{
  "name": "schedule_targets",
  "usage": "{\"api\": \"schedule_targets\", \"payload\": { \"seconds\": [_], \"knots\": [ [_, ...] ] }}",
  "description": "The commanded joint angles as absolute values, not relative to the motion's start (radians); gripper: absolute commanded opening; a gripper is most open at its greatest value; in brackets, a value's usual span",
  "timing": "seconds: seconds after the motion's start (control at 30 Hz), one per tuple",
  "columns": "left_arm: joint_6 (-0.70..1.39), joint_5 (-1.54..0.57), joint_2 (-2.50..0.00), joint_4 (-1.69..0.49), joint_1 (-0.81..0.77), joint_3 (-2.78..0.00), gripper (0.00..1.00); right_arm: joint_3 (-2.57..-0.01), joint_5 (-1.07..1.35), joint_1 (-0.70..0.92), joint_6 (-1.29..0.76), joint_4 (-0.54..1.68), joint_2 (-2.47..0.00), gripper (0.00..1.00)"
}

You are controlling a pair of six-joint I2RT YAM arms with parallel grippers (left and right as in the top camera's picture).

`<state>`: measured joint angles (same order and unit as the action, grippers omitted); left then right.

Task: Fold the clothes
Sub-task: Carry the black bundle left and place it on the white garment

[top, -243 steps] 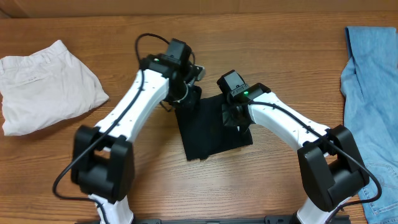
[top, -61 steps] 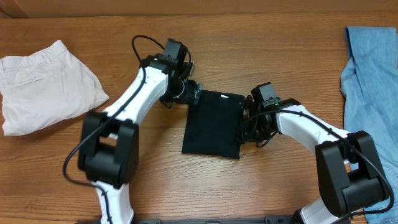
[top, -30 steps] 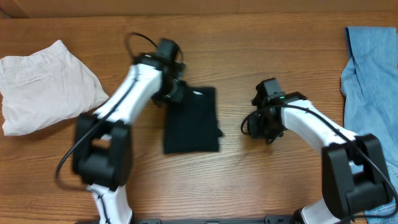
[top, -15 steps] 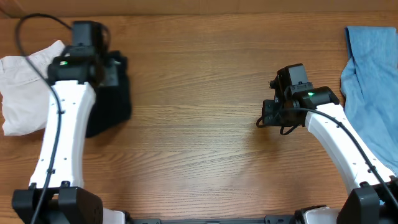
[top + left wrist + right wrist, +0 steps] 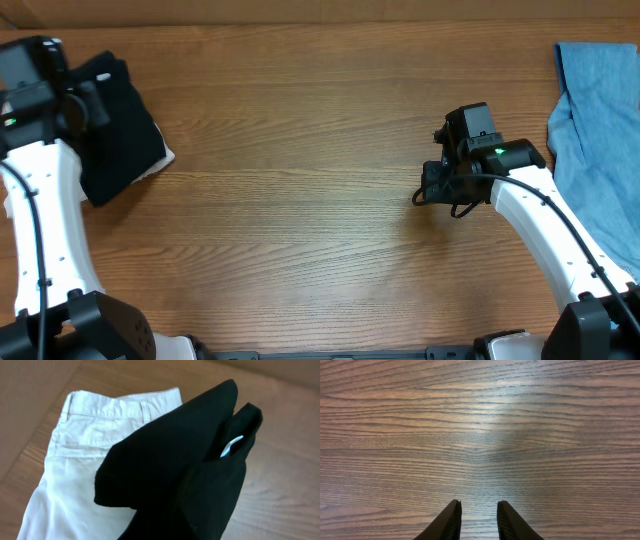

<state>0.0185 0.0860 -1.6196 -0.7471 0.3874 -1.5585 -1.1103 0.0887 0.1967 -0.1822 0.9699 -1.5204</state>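
Left gripper (image 5: 82, 108) is pinching the folded black shirt (image 5: 120, 135) at the far left of the table (image 5: 480, 420). The cloth hides its fingers in the wrist view, so you judge the grip from the way the bundle hangs. The shirt sits directly over the white trousers (image 5: 85, 440), draped across their right side with the waistband showing beyond it. Your coming move looks like a straight release downward onto that pile. Right gripper (image 5: 478, 519) hovers over bare wood with its fingers slightly apart and nothing between them. The light blue jeans (image 5: 590, 120) lie unfolded to its right along the table's right edge, long axis running from the far side toward you. That arm is much the nearer one for them. No bin or basket shows, so the pile on the left is probably your only collecting spot.
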Motion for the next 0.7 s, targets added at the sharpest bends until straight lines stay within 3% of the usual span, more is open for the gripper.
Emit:
{"api": "schedule_targets", "payload": {
  "seconds": [0.0,0.2,0.67],
  "knots": [
    [0.017,-0.046,-1.588,-0.715,0.470,-1.575,0.07,-1.121,0.079,0.193,-0.175,0.968,-1.515,0.28],
    [0.025,-0.177,-1.624,-0.656,0.587,-1.575,0.07,-1.121,0.079,0.193,-0.175,0.978,-1.515,0.28],
    [0.083,-0.168,-1.779,-0.530,0.689,-1.575,0.08,-1.121,0.079,0.193,-0.175,0.987,-1.515,0.28]
  ]
}}
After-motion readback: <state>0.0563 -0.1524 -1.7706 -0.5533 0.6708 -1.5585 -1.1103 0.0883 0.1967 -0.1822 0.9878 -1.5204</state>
